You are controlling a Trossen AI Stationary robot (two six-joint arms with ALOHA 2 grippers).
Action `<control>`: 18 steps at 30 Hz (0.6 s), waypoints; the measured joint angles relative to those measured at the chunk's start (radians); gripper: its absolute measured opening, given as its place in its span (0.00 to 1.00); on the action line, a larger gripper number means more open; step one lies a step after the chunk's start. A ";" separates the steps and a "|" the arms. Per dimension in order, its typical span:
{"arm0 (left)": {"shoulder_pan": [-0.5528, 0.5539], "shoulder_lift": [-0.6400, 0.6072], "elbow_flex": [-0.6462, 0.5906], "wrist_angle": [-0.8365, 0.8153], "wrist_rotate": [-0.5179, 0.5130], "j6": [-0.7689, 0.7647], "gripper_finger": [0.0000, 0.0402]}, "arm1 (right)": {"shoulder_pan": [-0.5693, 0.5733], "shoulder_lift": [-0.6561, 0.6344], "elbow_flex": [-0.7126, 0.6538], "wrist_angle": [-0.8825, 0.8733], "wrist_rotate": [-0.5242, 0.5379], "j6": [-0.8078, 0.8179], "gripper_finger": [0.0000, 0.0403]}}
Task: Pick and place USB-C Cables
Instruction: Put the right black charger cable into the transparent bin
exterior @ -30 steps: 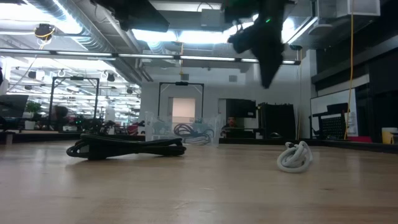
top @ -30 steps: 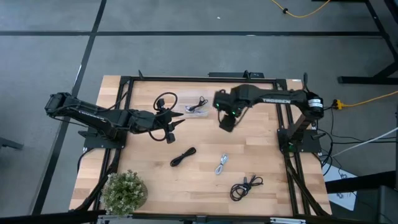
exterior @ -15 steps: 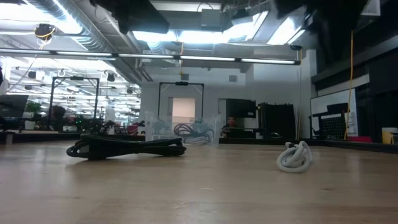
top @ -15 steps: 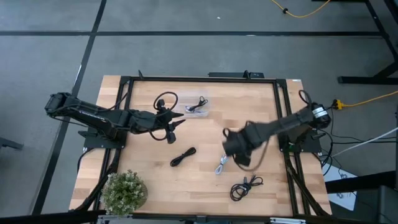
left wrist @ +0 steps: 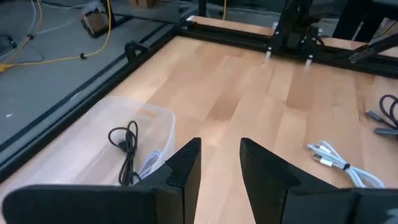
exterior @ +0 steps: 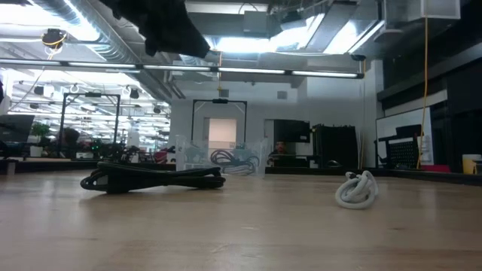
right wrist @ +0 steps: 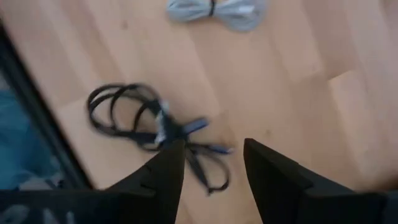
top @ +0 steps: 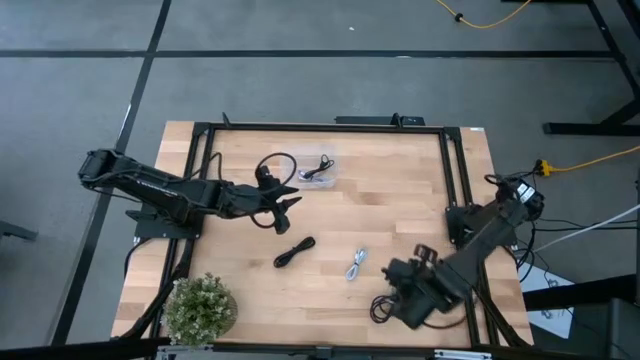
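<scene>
Right gripper [top: 400, 300] hangs over the near right part of the table [top: 400, 190], just beside the loose black cable [top: 392, 300] coiled there; in the right wrist view its 2 fingers [right wrist: 163, 171] stand apart with a clear gap and nothing between them, and that black cable [right wrist: 152, 130] lies on the wood just past the fingertips, with the white cable [right wrist: 214, 9] farther off. From above, the white cable [top: 356, 264] lies on the table between the right gripper and a second black cable [top: 294, 251], a straight tied bundle near the table's middle. In the low view the black bundle [exterior: 154, 178] and the white cable [exterior: 356, 189] rest flat on the wood, well apart. Left gripper [top: 290, 200] reaches in from the table's left side and hovers near the clear plastic tray [top: 316, 172] at the far edge; its fingers [left wrist: 186, 165] show a narrow gap in the left wrist view and hold nothing. The tray [left wrist: 93, 134] holds 1 thin black cable [left wrist: 126, 146] and something pale beside it that I cannot make out. A small potted plant [top: 200, 306] stands at the near left corner of the table.
</scene>
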 joint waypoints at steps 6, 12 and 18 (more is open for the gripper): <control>0.000 0.010 0.000 0.000 0.002 -0.002 0.26 | 0.094 0.048 -0.061 0.024 -0.004 0.025 0.42; -0.020 0.009 0.000 0.001 0.018 0.000 0.26 | 0.120 0.084 -0.148 0.097 -0.104 0.026 0.42; -0.019 0.009 0.000 0.002 0.020 0.001 0.26 | 0.119 0.084 -0.236 0.213 -0.105 -0.027 0.42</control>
